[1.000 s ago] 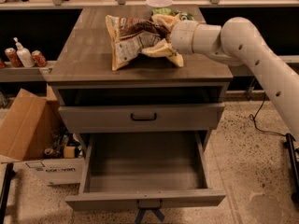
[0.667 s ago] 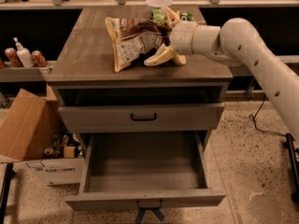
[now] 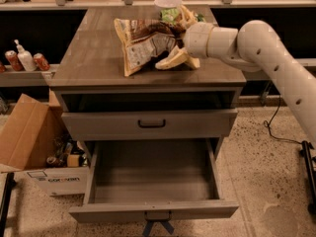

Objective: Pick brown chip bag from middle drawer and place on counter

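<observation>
The brown chip bag stands crumpled on the counter, leaning left, with its lower edge touching the slab. My gripper reaches in from the right and is open at the bag's right end, one finger above it and one below it, low over the counter. The middle drawer is pulled wide open below, and its grey floor is bare.
A green chip bag and a white bowl sit at the counter's back, behind my gripper. The drawer face above has a black bow handle. A cardboard box stands on the floor at left, with cans and a bottle on the shelf beyond.
The bag and my gripper have shifted slightly right, and the lower finger has dropped closer to the counter. The drawer has not moved.
</observation>
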`<state>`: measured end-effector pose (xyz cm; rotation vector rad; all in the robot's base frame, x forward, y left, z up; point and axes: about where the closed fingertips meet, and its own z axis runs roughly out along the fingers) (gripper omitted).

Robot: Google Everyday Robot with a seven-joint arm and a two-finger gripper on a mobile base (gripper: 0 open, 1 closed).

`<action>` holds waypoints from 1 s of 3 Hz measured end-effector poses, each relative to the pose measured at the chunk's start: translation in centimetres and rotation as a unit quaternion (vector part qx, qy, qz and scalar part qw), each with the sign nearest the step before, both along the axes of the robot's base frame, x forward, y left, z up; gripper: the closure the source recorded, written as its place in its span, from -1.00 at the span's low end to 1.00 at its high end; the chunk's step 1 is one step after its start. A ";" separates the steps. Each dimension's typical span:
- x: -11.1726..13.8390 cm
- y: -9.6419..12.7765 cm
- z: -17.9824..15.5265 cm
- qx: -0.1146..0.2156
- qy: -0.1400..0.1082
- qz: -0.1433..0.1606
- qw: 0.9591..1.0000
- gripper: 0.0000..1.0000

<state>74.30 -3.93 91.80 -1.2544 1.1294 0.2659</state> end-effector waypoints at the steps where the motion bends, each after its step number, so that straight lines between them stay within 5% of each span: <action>1: -0.5 -2.5 2.3 0.009 -0.033 -0.018 0.999 -1.00; 3: -4.9 -6.3 8.3 -0.009 -0.125 -0.032 0.992 -1.00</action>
